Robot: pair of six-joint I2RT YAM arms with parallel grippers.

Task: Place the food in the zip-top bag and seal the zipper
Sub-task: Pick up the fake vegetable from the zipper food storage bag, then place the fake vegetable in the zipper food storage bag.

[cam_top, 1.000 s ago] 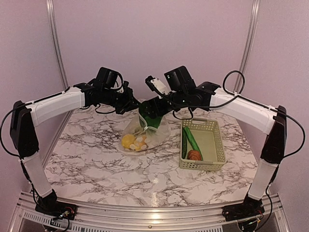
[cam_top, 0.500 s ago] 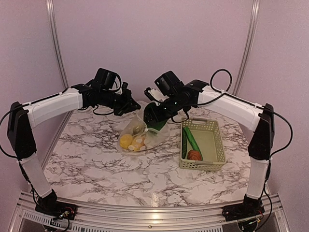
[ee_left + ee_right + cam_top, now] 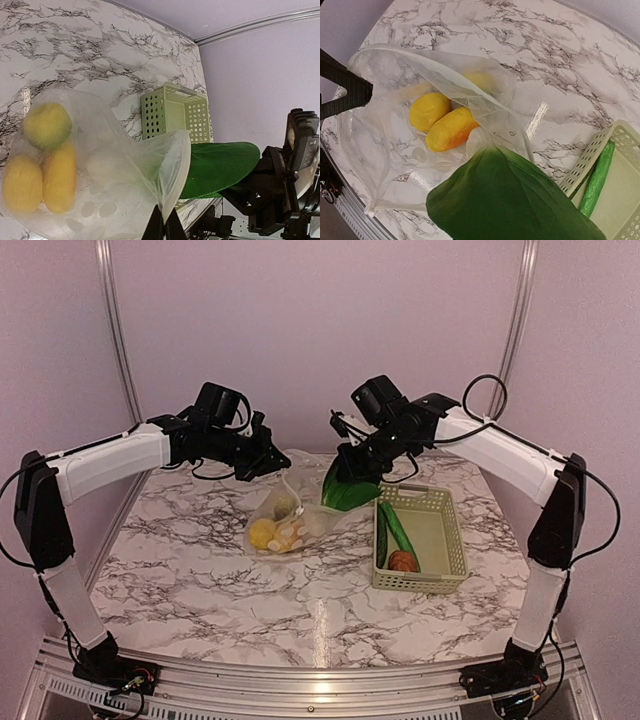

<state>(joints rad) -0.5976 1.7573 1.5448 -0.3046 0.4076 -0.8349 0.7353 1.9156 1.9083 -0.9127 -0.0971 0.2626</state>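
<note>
The clear zip-top bag [image 3: 290,502] lies on the marble table with yellow food [image 3: 265,532] inside. In the right wrist view a lemon [image 3: 429,111] and corn [image 3: 451,129] show through the plastic. My left gripper [image 3: 272,462] is shut on the bag's mouth edge [image 3: 184,165] and holds it up, so the zipper is unsealed. My right gripper [image 3: 352,468] is shut on the bok choy [image 3: 348,492], which is partly in the bag mouth, white stem [image 3: 484,141] inside the bag. Its leaf [image 3: 510,200] hides the right fingers.
The pale green basket [image 3: 415,582] stands right of the bag and holds a cucumber [image 3: 397,525] and a brown round item [image 3: 403,560]. The purple back wall and metal corner posts stand close behind both arms.
The right gripper has gone from open to shut. It moved right and down with the bok choy, drawing the leaf away from the bag's mouth. The left arm kept still.
</note>
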